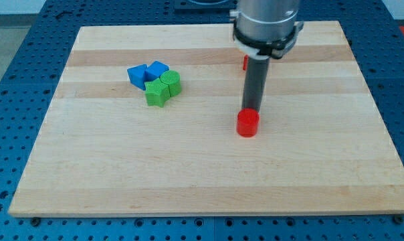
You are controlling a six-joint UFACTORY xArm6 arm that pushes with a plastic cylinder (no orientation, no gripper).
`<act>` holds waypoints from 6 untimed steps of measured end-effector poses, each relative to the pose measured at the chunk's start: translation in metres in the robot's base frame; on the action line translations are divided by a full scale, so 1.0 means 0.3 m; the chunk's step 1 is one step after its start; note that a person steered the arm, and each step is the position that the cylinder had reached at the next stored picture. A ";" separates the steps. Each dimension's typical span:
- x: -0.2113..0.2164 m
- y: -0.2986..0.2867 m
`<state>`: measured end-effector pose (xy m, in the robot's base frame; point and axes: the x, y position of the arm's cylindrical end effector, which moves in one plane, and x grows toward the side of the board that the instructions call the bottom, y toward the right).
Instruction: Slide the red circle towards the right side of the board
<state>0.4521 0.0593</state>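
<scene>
The red circle, a short red cylinder, sits a little right of the board's middle. My tip is at the circle's upper edge, touching or almost touching it from the side of the view's top. The dark rod rises from there to the grey arm body at the view's top. A second red block shows only as a sliver behind the rod, its shape hidden.
A cluster of blocks lies at the view's upper left: two blue blocks, a green cylinder and a green star-like block, all touching. The wooden board rests on a blue perforated table.
</scene>
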 end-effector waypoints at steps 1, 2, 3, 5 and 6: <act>0.076 -0.089; 0.134 -0.175; 0.205 -0.203; 0.206 0.044; 0.197 0.118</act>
